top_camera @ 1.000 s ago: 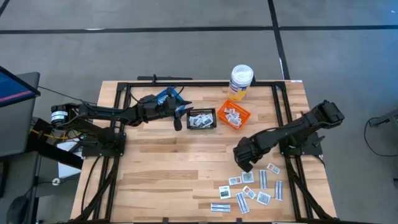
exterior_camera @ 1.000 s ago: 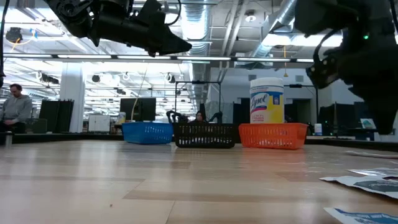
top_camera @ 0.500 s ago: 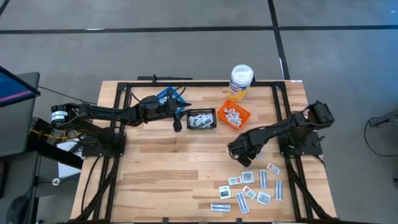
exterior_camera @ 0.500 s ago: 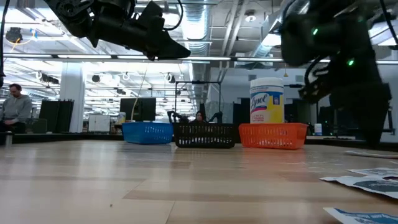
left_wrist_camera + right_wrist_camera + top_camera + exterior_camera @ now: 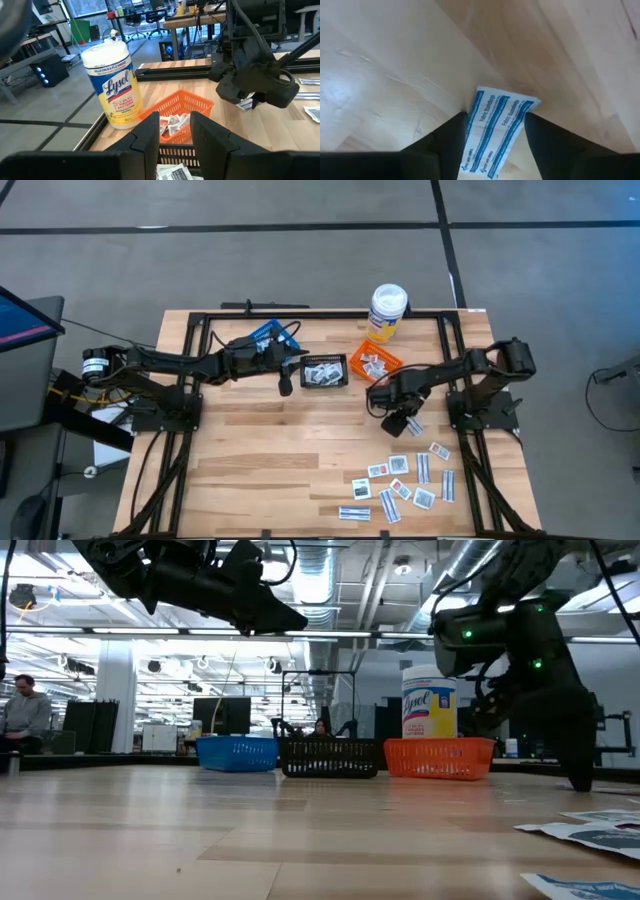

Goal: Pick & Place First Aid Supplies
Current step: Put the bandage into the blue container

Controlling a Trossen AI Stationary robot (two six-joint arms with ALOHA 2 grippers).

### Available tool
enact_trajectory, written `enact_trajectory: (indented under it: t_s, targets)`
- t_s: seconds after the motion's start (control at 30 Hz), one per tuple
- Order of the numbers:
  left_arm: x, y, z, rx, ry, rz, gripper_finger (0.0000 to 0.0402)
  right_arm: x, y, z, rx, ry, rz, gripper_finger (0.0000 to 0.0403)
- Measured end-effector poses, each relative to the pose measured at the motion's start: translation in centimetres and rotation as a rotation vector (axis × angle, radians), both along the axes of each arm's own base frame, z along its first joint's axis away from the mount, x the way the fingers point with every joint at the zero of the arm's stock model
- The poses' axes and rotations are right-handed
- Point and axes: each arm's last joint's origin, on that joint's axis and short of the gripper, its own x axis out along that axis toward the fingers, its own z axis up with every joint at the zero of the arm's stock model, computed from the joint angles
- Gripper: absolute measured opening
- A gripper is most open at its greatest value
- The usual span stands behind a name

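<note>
My right gripper [image 5: 386,404] points down over bare wood just on the near side of the orange basket [image 5: 375,366], its fingers apart. Between them, in the right wrist view, sits a white bandage packet with blue print [image 5: 497,125]; it also shows under the gripper as a white packet [image 5: 245,104] in the left wrist view. Several more packets [image 5: 405,480] lie flat at the near right of the table. My left gripper [image 5: 175,137] hovers level and open by the black basket [image 5: 324,372], with nothing in it. My right gripper has the bandage packet's long edges [image 5: 472,122] right beside both fingers, which point down along it. I cannot tell whether the fingers touch it, or whether it hangs or lies on the wood.
A tall white bottle with a yellow label [image 5: 387,310] stands at the far edge behind the orange basket. A blue basket [image 5: 270,335] sits under my left arm. Both the black and the orange baskets hold packets. A black frame [image 5: 200,320] runs along the table's edges.
My right gripper has swung from above the loose packets toward the table's far edge and the orange basket, and it has come lower. My left arm has kept still.
</note>
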Motion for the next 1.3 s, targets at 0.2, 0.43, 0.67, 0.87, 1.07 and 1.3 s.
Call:
enact_trajectory:
  t_s: [0.2, 0.43, 0.67, 0.87, 1.07, 1.3]
  targets:
    - [0.0, 0.0, 0.0, 0.000, 0.000, 0.000, 0.0111, -0.1, -0.1, -0.5, 0.020, -0.032, 0.045, 0.0158]
    - [0.0, 0.0, 0.0, 0.000, 0.000, 0.000, 0.0111, 0.0, -0.1, -0.4, 0.025, -0.049, 0.046, 0.0069]
    - [0.0, 0.0, -0.6, -0.104, 0.034, 0.001, 0.0111, 1.3, 0.1, 1.0, -0.001, -0.068, 0.046, 0.0047]
    - [0.0, -0.5, -1.3, -0.281, 0.084, -0.101, 0.0111, 4.1, 0.3, 3.0, -0.168, -0.225, 0.151, 0.0030]
    - [0.9, -2.6, -2.1, -0.348, 0.136, -0.329, 0.0111, 7.1, -0.4, 4.7, -0.421, -0.455, 0.205, 0.0005]
    - [3.1, -3.7, -5.0, -0.333, 0.186, -0.196, 0.0111, 10.6, -1.7, 6.7, -0.501, -0.828, 0.220, 0.0001]
